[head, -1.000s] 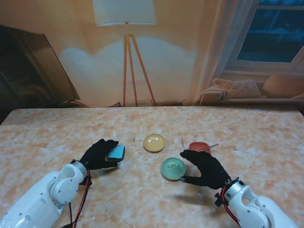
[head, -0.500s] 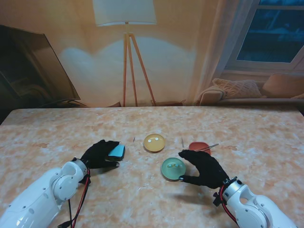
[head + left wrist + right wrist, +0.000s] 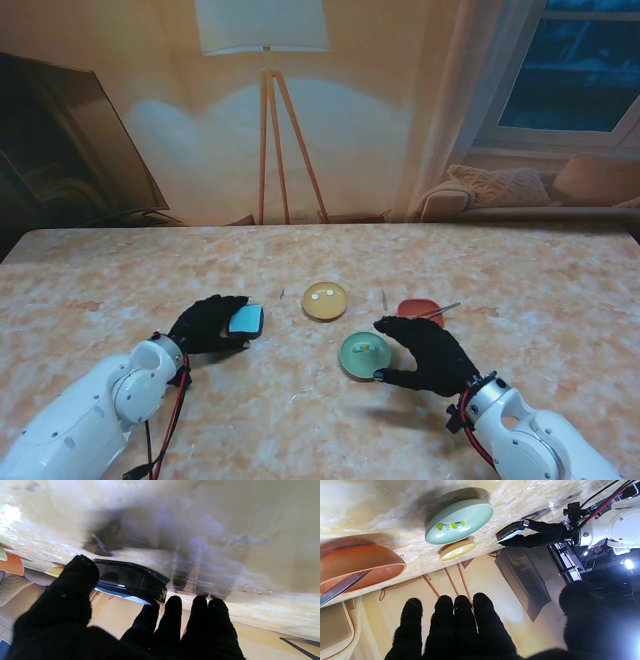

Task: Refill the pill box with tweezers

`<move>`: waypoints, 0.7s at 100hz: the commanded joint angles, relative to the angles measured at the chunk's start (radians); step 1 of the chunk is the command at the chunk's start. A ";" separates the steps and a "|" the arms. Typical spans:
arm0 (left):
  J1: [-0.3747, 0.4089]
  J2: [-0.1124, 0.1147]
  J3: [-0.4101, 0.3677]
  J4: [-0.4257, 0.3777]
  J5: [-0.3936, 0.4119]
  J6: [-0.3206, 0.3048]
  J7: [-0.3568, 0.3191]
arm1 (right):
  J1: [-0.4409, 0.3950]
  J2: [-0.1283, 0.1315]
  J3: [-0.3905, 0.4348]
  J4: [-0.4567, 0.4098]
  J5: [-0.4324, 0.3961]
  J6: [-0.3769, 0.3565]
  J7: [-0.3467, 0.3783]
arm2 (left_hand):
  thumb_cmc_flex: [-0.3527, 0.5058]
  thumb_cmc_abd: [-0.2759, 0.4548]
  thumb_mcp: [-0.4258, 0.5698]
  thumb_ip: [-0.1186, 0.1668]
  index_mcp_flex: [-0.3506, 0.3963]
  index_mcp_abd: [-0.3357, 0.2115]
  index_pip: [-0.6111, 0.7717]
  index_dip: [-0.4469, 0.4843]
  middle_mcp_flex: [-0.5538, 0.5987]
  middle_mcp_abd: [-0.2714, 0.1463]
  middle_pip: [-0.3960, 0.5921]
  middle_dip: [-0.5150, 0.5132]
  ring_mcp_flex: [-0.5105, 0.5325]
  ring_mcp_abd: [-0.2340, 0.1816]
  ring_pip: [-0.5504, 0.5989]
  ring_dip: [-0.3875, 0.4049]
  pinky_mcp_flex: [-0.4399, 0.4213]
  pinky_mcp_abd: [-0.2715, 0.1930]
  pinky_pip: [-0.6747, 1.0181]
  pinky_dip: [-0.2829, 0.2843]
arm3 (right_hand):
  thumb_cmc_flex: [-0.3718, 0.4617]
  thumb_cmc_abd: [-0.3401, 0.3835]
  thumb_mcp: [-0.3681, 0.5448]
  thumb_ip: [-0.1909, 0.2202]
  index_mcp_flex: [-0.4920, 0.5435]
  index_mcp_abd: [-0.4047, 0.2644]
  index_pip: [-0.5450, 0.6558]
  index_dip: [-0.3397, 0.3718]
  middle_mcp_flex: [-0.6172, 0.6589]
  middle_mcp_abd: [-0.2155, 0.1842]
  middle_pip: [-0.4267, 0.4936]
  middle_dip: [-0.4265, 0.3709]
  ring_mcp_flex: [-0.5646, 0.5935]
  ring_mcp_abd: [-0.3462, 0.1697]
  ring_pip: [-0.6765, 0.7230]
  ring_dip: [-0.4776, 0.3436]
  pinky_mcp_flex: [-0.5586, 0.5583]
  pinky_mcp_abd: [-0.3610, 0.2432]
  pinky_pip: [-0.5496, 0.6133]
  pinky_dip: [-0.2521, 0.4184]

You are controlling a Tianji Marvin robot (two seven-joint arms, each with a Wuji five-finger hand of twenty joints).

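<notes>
My left hand (image 3: 208,326) is open around the blue pill box (image 3: 245,320) left of centre, just over the table. In the left wrist view the thumb (image 3: 80,575) is at one end of the dark box (image 3: 130,580) and the fingers (image 3: 172,610) are at the other, not yet gripping it. My right hand (image 3: 425,355) is open and holds nothing, right beside the green dish (image 3: 362,355), which holds two yellow pills (image 3: 450,525). The metal tweezers (image 3: 440,309) lie across the red dish (image 3: 420,310), just beyond that hand; in the right wrist view, the tweezers (image 3: 342,586) rest on the rim of the red dish (image 3: 360,565).
A yellow dish (image 3: 325,300) with small white pills stands farther from me, between the two hands. A thin small object (image 3: 384,298) lies on the marble table (image 3: 300,420) beside the red dish. A floor lamp and a sofa stand beyond the table's far edge.
My right hand has drifted slightly to the left and nearer to me, staying beside the green dish. My left hand is still open around the pill box, its opening barely changed.
</notes>
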 commanded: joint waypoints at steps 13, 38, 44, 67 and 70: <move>-0.020 -0.006 0.032 0.046 -0.021 0.002 -0.018 | -0.006 -0.007 -0.003 0.000 -0.004 0.004 0.006 | 0.024 -0.031 0.041 -0.016 0.036 -0.006 0.044 0.042 0.046 -0.036 0.065 0.078 0.158 -0.049 0.091 0.062 0.080 -0.051 0.168 0.083 | 0.023 -0.017 -0.010 -0.016 0.012 -0.015 0.007 0.004 0.017 -0.008 0.005 0.019 0.012 -0.008 0.005 0.007 0.002 -0.004 0.005 -0.009; -0.024 -0.005 0.072 0.079 -0.007 -0.007 0.009 | -0.001 -0.008 -0.008 0.004 -0.005 0.006 -0.003 | 0.062 -0.053 0.089 -0.017 0.073 -0.076 0.105 0.138 0.082 -0.102 0.168 0.201 0.218 -0.170 0.273 0.259 0.122 -0.085 0.290 0.137 | 0.034 -0.006 -0.013 -0.012 0.020 -0.019 0.015 0.007 0.025 -0.009 0.008 0.023 0.019 -0.006 0.007 0.009 0.007 -0.004 0.008 -0.010; -0.023 -0.005 0.079 0.086 -0.006 -0.008 0.018 | 0.001 -0.008 -0.009 0.004 -0.005 0.007 -0.003 | 0.072 -0.056 0.099 -0.016 0.080 -0.089 0.122 0.159 0.088 -0.113 0.190 0.222 0.226 -0.188 0.301 0.290 0.128 -0.093 0.312 0.159 | 0.037 -0.005 -0.015 -0.012 0.022 -0.020 0.016 0.007 0.026 -0.010 0.008 0.024 0.019 -0.007 0.007 0.009 0.007 -0.004 0.009 -0.011; -0.013 -0.011 0.091 0.101 -0.014 -0.003 0.046 | 0.005 -0.010 -0.015 0.007 0.002 0.008 -0.007 | 0.204 -0.042 0.108 -0.006 0.108 -0.141 0.218 0.261 0.151 -0.171 0.323 0.352 0.295 -0.381 0.549 0.525 0.211 -0.147 0.433 0.327 | 0.040 0.015 -0.022 -0.009 0.029 -0.022 0.021 0.009 0.034 -0.013 0.010 0.027 0.022 -0.007 0.007 0.010 0.008 -0.005 0.011 -0.011; -0.010 -0.012 0.089 0.099 -0.019 -0.002 0.048 | 0.006 -0.010 -0.016 0.007 0.002 0.008 -0.008 | 0.222 -0.036 0.104 -0.005 0.114 -0.153 0.240 0.273 0.169 -0.183 0.345 0.368 0.308 -0.409 0.583 0.551 0.227 -0.155 0.448 0.342 | 0.042 0.016 -0.023 -0.009 0.031 -0.023 0.022 0.009 0.034 -0.012 0.010 0.027 0.023 -0.007 0.008 0.010 0.008 -0.005 0.011 -0.011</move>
